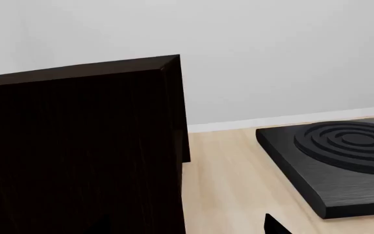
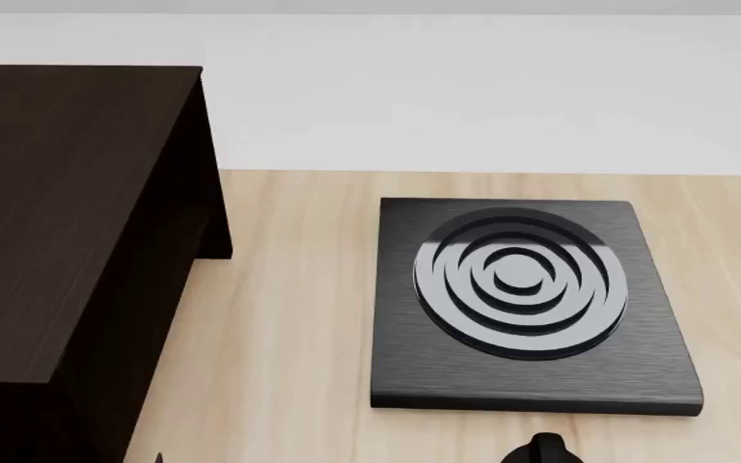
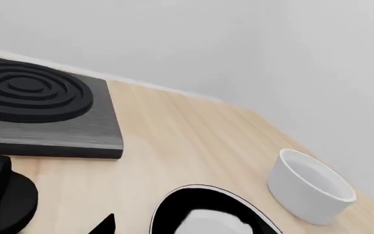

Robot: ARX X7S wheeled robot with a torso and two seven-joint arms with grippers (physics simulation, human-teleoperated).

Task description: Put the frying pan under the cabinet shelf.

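The frying pan [image 3: 206, 214] shows only in the right wrist view: glossy black, thin silvery rim, a pale reflection inside, cut off by the frame edge, its handle out of sight. My right gripper [image 3: 178, 228] is just above the pan's rim; one black fingertip [image 3: 105, 225] shows far to the side, so the jaws are apart and empty. The dark brown cabinet shelf [image 2: 62, 212] stands at the left on the wooden table. My left gripper [image 1: 187, 230] is close beside its side panel [image 1: 76, 156], with one fingertip [image 1: 275, 225] showing, wide apart and empty.
A square black burner plate [image 2: 525, 299] with concentric rings lies right of the cabinet, also in both wrist views [image 1: 336, 156] [image 3: 37, 107]. A white bowl [image 3: 310, 187] stands beyond the pan near the table's edge. A rounded black part [image 3: 2, 200] sits before the plate.
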